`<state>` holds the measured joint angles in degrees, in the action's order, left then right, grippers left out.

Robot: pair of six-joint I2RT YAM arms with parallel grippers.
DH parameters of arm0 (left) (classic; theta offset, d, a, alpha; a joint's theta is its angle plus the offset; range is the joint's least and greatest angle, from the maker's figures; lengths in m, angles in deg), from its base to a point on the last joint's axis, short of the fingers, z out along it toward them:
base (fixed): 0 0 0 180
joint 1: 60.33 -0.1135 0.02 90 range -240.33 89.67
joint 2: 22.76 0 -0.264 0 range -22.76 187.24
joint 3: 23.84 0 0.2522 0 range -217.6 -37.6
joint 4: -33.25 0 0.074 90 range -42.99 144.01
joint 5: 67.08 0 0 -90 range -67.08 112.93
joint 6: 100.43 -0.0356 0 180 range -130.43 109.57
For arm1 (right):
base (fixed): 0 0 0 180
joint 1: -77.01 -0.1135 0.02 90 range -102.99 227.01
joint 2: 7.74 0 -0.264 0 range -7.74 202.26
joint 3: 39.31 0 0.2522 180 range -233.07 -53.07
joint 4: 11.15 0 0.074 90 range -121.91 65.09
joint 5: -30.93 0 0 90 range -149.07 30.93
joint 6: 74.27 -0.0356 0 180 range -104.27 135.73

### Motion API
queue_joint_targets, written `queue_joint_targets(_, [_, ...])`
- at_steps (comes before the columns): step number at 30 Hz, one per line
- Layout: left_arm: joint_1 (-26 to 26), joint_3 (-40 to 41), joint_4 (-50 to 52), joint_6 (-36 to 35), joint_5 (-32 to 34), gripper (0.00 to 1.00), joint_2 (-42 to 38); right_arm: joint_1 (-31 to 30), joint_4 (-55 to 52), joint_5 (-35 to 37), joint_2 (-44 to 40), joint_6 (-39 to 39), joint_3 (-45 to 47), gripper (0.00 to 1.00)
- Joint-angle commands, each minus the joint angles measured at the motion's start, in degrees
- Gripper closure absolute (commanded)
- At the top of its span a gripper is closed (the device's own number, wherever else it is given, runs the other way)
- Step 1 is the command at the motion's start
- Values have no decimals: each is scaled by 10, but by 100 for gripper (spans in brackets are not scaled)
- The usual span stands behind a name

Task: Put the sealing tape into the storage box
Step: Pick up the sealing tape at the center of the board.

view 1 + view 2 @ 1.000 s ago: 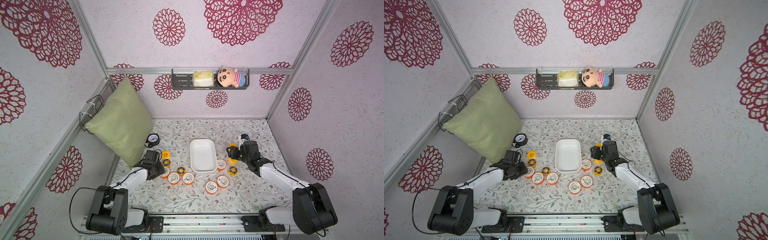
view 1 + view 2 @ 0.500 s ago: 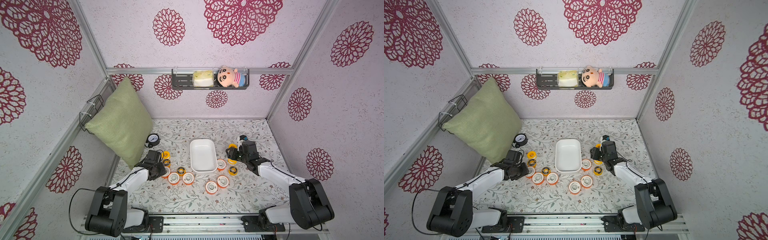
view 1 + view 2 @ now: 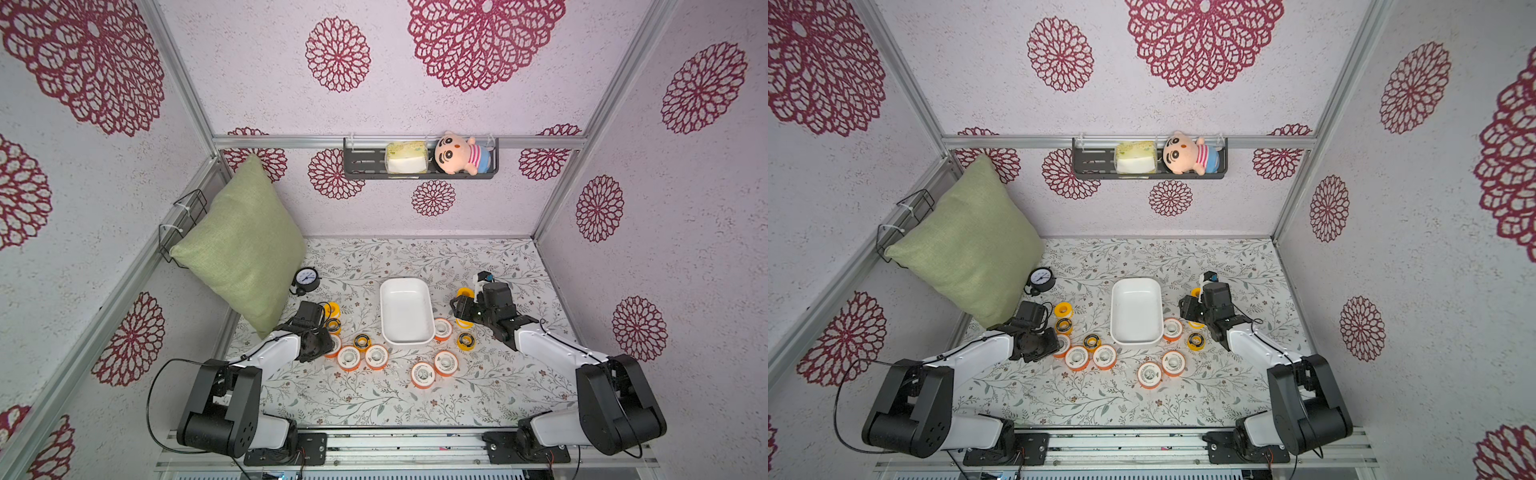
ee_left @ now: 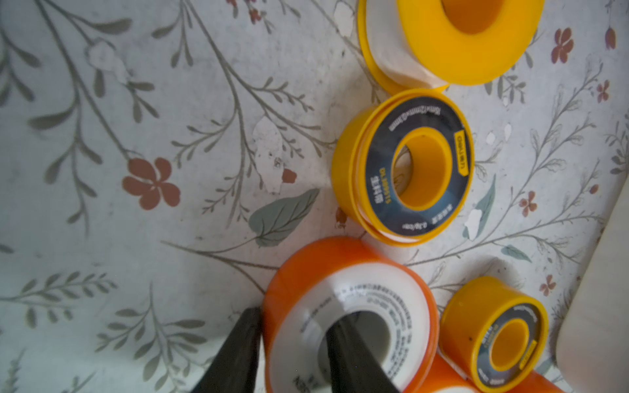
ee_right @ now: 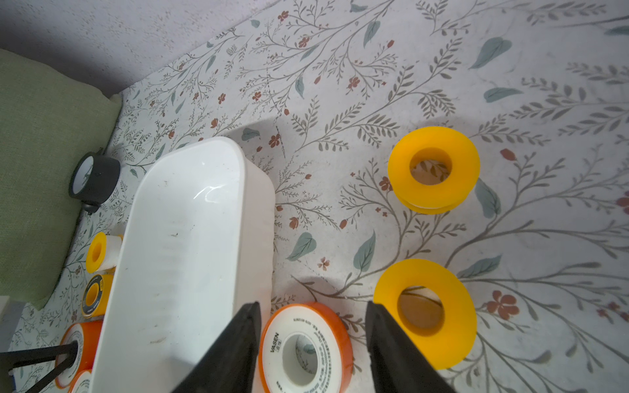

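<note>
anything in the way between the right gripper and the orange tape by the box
Nothing lies between the open right gripper and the orange tape, but the tape sits right by the box wall, likely crowding one finger.

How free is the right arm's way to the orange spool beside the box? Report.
Likely free: the right claw hangs open astride the orange spool, nothing between; the storage box wall crowds one finger.

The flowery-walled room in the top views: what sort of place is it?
Probably a robot test booth dressed as a home corner: wallpapered panels in an aluminium frame, two robot arms on a rail, and props like a green cushion and a doll on a wall shelf.
</note>
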<state>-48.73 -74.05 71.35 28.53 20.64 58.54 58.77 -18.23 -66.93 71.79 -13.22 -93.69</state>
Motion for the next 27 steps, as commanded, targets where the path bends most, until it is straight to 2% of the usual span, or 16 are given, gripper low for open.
queue_joint_targets(1, [10, -10, 5, -7, 8, 71, 18, 2, 20, -16, 4, 6, -8, 44])
queue_joint_targets(5, [17, -22, 23, -1, 33, 81, -5, 2, 27, -37, 8, 11, -8, 44])
queue_joint_targets(11, [21, -72, 84, -12, 77, 82, -82, 2, 45, -101, 24, 30, -19, 44])
queue_joint_targets(14, [21, -123, 110, -33, 67, 82, -88, 2, 57, -140, 46, 36, -34, 45])
queue_joint_targets(18, [28, -211, 113, -53, 0, 82, -45, -1, 55, -154, 84, 37, -62, 50])
queue_joint_targets(27, [112, -433, 121, -83, -40, 82, 156, -5, 52, -154, 162, 17, -116, 62])
